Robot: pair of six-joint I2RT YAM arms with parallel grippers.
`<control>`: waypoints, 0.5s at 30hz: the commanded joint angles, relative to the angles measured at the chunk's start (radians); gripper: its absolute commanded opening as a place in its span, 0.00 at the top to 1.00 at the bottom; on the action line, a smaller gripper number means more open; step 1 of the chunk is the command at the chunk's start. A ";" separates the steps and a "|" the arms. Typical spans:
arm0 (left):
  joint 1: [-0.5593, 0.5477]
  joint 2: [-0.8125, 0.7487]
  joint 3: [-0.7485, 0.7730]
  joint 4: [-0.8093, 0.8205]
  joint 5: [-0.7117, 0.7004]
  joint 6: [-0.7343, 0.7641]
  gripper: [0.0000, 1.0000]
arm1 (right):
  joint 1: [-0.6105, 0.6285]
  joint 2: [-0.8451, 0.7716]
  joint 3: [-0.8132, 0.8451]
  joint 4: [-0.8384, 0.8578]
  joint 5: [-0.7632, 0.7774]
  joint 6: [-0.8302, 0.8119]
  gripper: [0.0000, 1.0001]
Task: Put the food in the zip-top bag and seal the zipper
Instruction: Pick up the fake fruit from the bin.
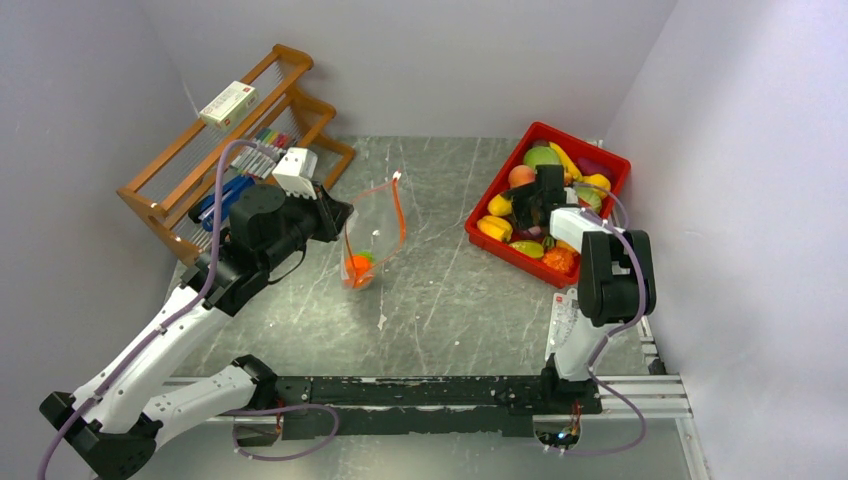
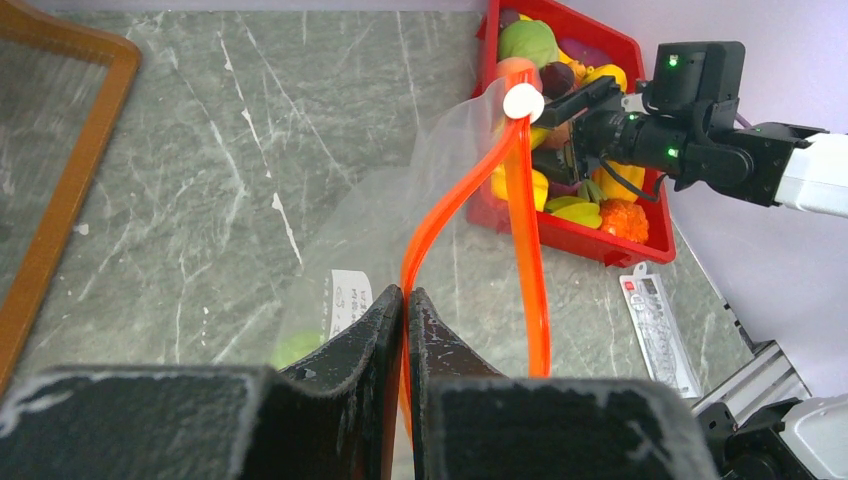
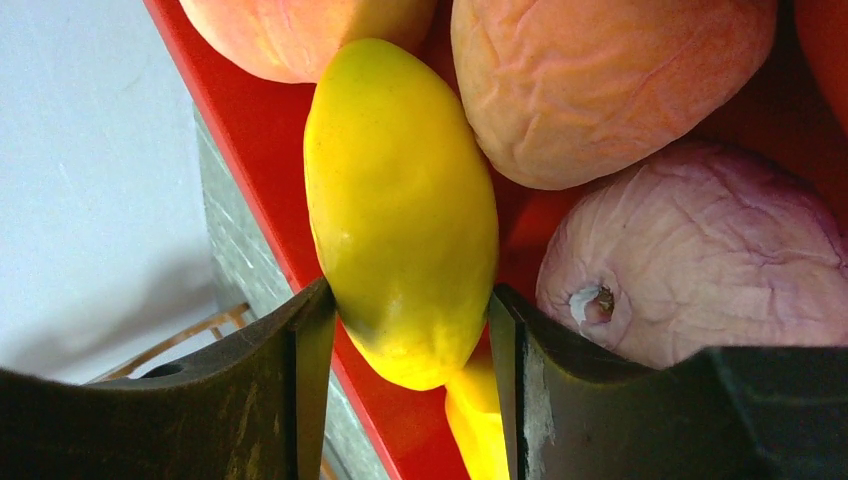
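Yellow fruit [image 3: 400, 210] between fingers [image 3: 312, 390] of right end effector [image 3: 405, 340] (both touching)

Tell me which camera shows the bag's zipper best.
Left wrist: the orange zipper is close and large, running up from the shut left gripper. Overhead, the zipper looks small and far; right wrist misses it.

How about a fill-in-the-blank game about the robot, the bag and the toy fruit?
1. The left claw pinches the zip-top bag by its orange-red ____.
2. Between the fingers of the right claw sits a toy fruit coloured ____.
3. The other fruits lie in a tray coloured ____.

Missing words: zipper; yellow; red.
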 commanded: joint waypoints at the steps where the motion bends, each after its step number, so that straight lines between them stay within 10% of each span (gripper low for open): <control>1: -0.006 -0.005 0.010 0.004 0.000 0.016 0.93 | -0.008 -0.032 -0.018 0.016 -0.010 -0.068 0.62; 15: -0.006 0.015 0.012 0.021 -0.012 0.022 0.93 | -0.008 -0.155 0.002 -0.032 -0.047 -0.204 0.62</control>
